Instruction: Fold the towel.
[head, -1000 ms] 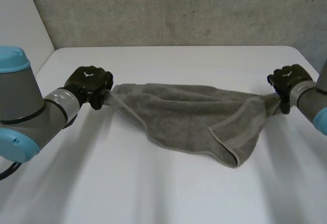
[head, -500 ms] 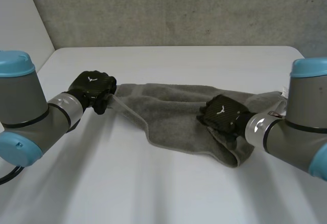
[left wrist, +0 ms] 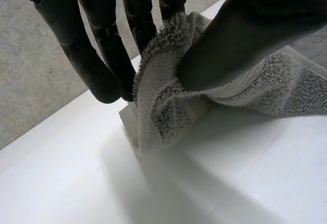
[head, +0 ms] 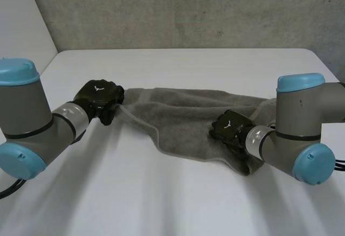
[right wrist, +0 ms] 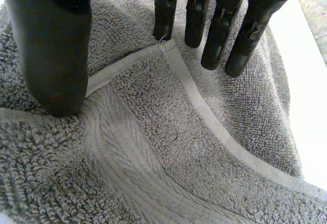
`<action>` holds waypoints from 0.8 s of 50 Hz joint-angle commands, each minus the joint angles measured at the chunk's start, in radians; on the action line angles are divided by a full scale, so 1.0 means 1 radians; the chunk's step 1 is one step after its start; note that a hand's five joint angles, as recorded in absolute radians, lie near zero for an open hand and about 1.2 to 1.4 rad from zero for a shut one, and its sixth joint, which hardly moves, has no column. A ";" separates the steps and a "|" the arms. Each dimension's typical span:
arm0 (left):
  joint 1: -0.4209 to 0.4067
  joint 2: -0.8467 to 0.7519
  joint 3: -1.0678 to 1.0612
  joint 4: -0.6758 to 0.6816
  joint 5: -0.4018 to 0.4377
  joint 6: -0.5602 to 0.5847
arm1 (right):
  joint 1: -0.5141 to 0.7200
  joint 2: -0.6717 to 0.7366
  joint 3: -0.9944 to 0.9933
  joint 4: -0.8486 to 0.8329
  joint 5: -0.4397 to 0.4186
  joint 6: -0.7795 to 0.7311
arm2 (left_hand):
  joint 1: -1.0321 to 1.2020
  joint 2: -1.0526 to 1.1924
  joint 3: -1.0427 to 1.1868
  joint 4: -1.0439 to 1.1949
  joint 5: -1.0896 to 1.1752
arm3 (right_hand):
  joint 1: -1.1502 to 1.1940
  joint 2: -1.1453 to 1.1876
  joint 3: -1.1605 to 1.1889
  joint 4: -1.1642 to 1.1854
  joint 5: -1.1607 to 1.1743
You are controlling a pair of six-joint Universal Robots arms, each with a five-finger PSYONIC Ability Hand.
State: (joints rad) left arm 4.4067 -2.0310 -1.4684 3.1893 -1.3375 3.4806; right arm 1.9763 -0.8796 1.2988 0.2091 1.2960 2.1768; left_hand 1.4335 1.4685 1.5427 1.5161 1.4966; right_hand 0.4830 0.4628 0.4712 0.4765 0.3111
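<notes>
Towel (head: 183, 123), grey, lay crumpled lengthwise across the middle of the white table (head: 161, 193), with its right portion folded back over itself as a flap. You had the left hand (head: 98, 98) at the towel's left end. Its thumb (left wrist: 245, 24) and fingers (left wrist: 97, 60) were clamped together on that corner, bunching the cloth between them. You had the right hand (head: 230, 127) over the flap near the towel's right end. Its fingers (right wrist: 219, 35) were straight and spread apart from its thumb (right wrist: 51, 45), with the fingertips at the flap's hemmed corner (right wrist: 166, 47) and the thumb tip at the cloth beside the hem. It gripped nothing.
</notes>
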 commanded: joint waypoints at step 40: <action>0.002 0.000 0.000 0.000 0.001 0.000 | -0.031 -0.047 0.033 -0.033 0.002 0.040 | -0.037 -0.072 -0.146 -0.120 -0.275 | 0.365 0.386 0.377 0.372 0.363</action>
State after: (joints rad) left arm 4.4086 -2.0310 -1.4680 3.1891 -1.3374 3.4806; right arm 1.9555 -0.9068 1.3288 0.1762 1.2978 2.1963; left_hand 1.4335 1.4686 1.5427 1.5161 1.4966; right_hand 0.8528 0.8507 0.8617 0.8623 0.6809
